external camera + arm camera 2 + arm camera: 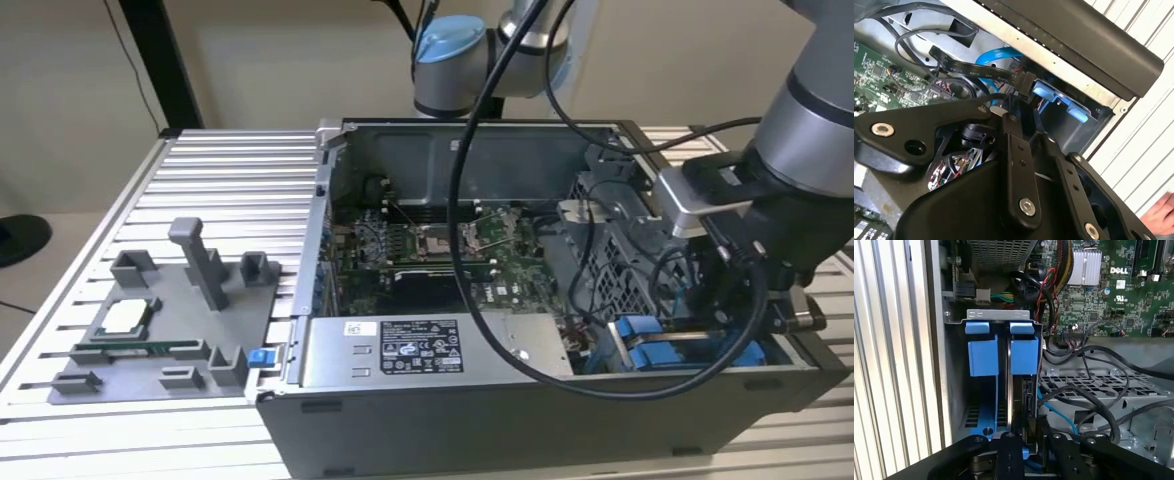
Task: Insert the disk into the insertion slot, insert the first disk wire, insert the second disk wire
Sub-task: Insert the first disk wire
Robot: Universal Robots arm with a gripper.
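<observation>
At the exterior view's left a grey fixture (147, 330) sits on the table, well apart from the work. In the middle stands the open case (534, 425), with the supply (400, 350) along its near wall and the board (441, 260) behind it. The arm's cable (461, 200) loops across both. At the exterior view's right the arm (814, 130) reaches down into the corner where the slot (667, 345) lies. In the first wrist view the disk (1024, 356) sits in the slot, its blue carrier just beside a second blue carrier (981, 357), so the insertion step looks done. The claw (1016, 102) appears closed on the black plug (1022, 84) of a flat wire (969, 67), held right at the disk's end, so I judge that a disk wire is being seated. The likeliest trouble is a skewed plug. If it meets the port tilted, pressing on could bend the port or twist the plug out of the grip. The loose leads (1089, 395) crowding the bay could catch on the claw and get dragged along. The arm's cable could snag on the case rim if the wrist turns. In the second wrist view a hand (1160, 216) rests at the table edge near the case, close enough to be struck if the arm swings outward.
</observation>
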